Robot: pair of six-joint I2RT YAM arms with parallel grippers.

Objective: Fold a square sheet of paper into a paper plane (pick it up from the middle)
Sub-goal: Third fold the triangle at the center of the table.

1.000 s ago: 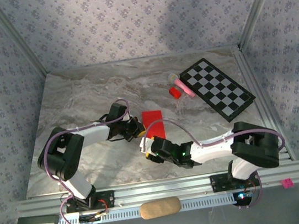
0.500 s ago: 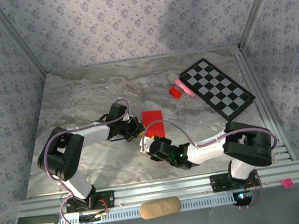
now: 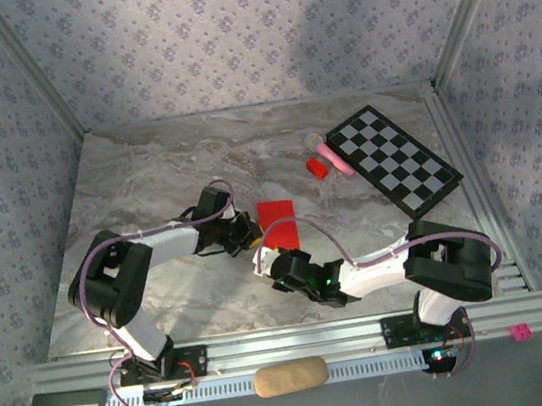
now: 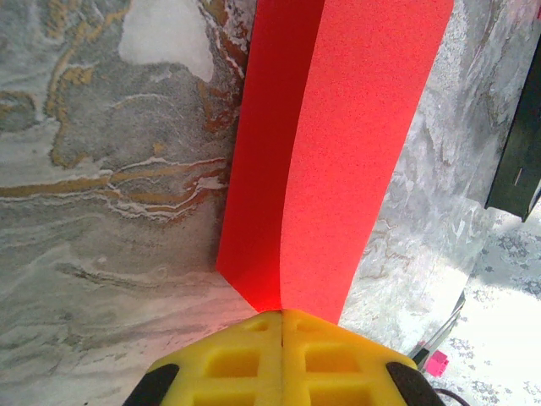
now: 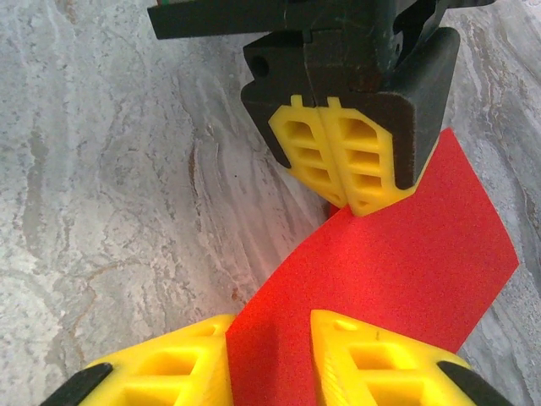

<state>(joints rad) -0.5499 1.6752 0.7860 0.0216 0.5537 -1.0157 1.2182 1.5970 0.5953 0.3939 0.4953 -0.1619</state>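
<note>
Grippers meet over the square sheet of paper (image 3: 278,222) near the middle of the marble table (image 3: 147,180) in the overhead view. The left gripper (image 3: 246,235) is at the sheet's left edge, with the right gripper (image 3: 262,258) just below it at the near corner. A small red block (image 3: 317,166) and a chequered board (image 3: 393,160) lie well beyond both, up and to the right.

From the left wrist, the left gripper (image 4: 281,326) has its yellow pads pressed together with no gap, pinching the near end of the paper (image 4: 338,152). The sheet runs straight away from the fingers, creased lengthwise, one half raised off the table.

From the right wrist, the right gripper (image 5: 270,338) stands partly open, one yellow finger on each side of the red paper (image 5: 397,254), which passes up between them. At this angle it is hard to tell whether either pad touches the sheet. Directly ahead of it, the left gripper (image 5: 338,165) points down, clamped shut on the paper's far edge, and the sheet spreads away to the right of both.
</note>
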